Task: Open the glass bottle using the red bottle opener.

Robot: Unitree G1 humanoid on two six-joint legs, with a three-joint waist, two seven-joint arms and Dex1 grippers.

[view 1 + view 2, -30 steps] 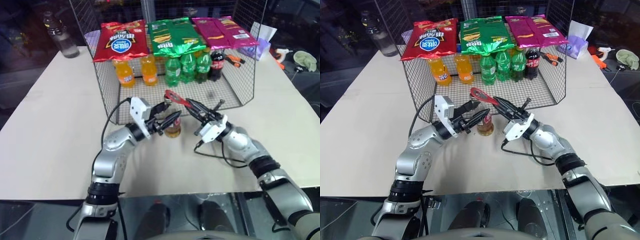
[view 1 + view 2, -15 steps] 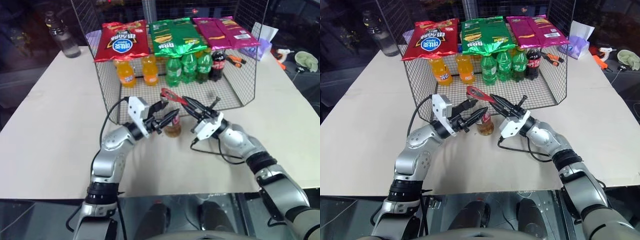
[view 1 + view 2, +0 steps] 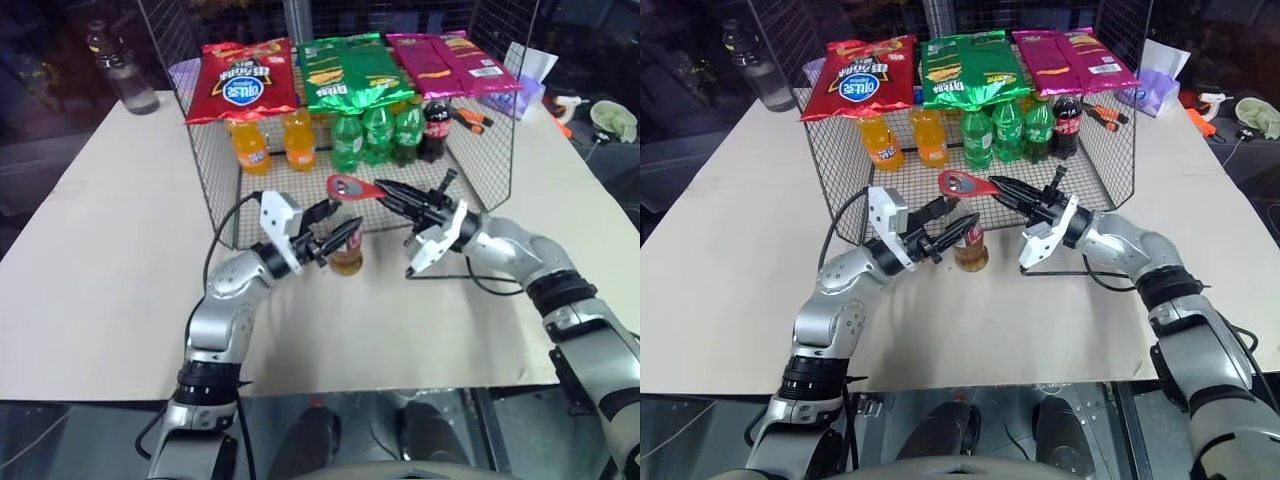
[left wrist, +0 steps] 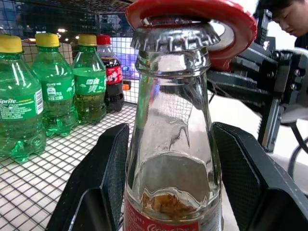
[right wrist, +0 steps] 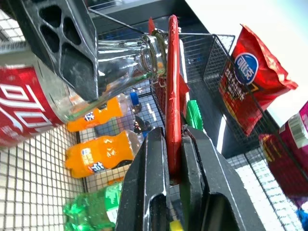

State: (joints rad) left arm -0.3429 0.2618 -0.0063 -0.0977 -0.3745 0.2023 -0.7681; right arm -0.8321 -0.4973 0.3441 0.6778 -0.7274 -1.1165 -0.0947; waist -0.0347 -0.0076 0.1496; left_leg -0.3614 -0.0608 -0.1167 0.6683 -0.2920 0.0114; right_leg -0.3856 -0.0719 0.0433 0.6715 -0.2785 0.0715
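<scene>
The glass bottle [image 3: 347, 257] stands upright on the table just in front of the wire basket, its metal cap [image 4: 175, 38] on. My left gripper [image 3: 337, 231] is shut on the bottle, one black pad [image 4: 113, 163] on each side of its body. The red bottle opener [image 3: 351, 187] lies almost level above it, and its ring head [image 4: 231, 24] rests over the cap. My right gripper [image 3: 386, 192] reaches in from the right, shut on the opener's handle [image 5: 173, 96].
Behind the bottle stands a wire basket [image 3: 215, 190] holding orange soda bottles [image 3: 250, 145], green soda bottles [image 3: 375, 135] and a dark cola bottle [image 3: 433, 128], with chip bags [image 3: 345, 70] on top. A water bottle [image 3: 120, 70] stands far left. A person [image 4: 288, 14] is beyond the table.
My right hand has risen a little and rolled, swinging its arm out to the right; the opener went from tilted to nearly level over the cap. The left gripper and bottle stayed put.
</scene>
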